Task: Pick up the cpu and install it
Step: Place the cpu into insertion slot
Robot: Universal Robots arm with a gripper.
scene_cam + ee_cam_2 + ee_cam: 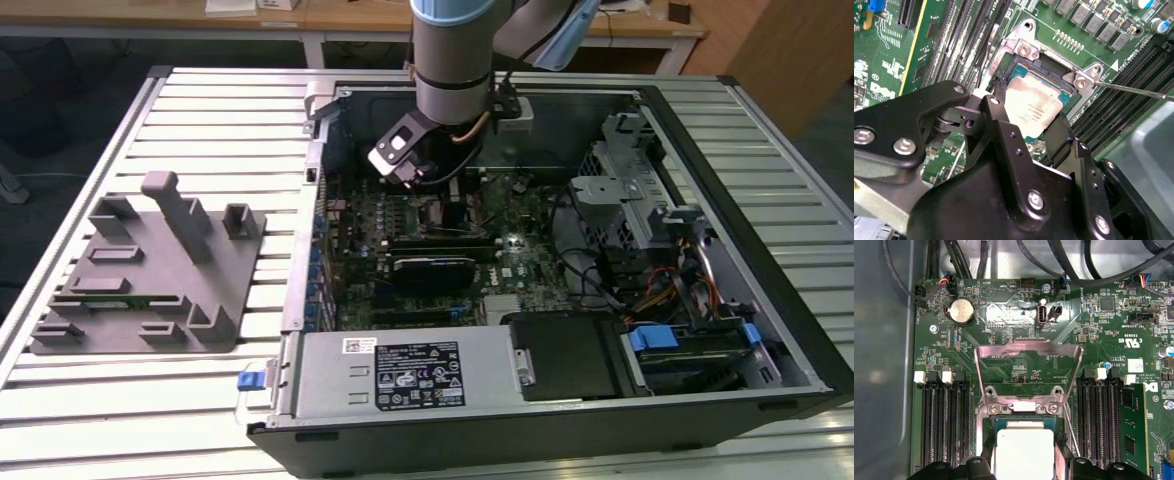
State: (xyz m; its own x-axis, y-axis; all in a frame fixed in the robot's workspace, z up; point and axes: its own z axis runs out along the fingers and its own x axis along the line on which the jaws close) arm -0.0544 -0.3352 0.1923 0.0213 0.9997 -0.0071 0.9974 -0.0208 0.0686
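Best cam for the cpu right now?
Second wrist view: the cpu is held by the gripper at the socket, with most of its top visible. First wrist view crops it at the frame edge. Exterior view: the arm covers it.

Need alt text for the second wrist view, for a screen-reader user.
The black gripper holds the pale silver cpu by two opposite edges at the socket on the green motherboard; whether the chip is fully seated cannot be told. Dark memory slots run along both sides of the socket.
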